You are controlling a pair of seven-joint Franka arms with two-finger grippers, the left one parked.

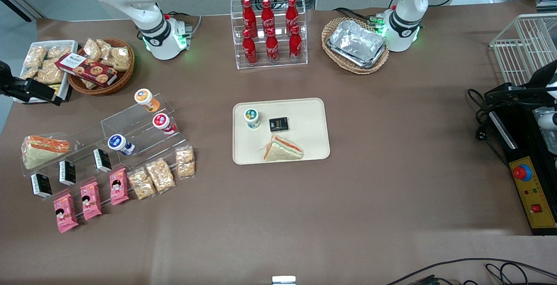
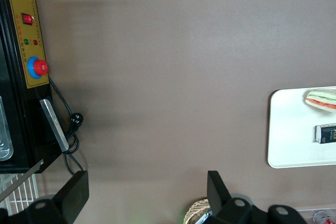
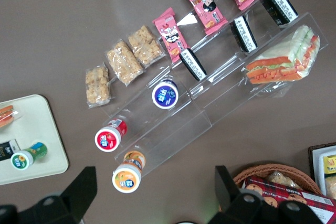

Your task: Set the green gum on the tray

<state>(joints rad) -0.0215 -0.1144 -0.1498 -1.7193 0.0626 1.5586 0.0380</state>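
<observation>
My gripper [image 3: 152,195] hangs open above the brown table [image 1: 391,145], which carries a cream-beige rectangular tray [image 1: 311,122], a clear acrylic stepped rack [image 1: 130,122] and pink snack packets [image 1: 91,201].

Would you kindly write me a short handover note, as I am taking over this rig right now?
Claw: open, holding nothing, up above the acrylic snack rack at the working arm's end of the table.
Green gum: standing upright on the tray, beside the small black packet; the wrapped sandwich lies nearer the front camera.
Done: the gum is on the tray and released.
Left: nothing for this task, as far as I can judge.
</observation>
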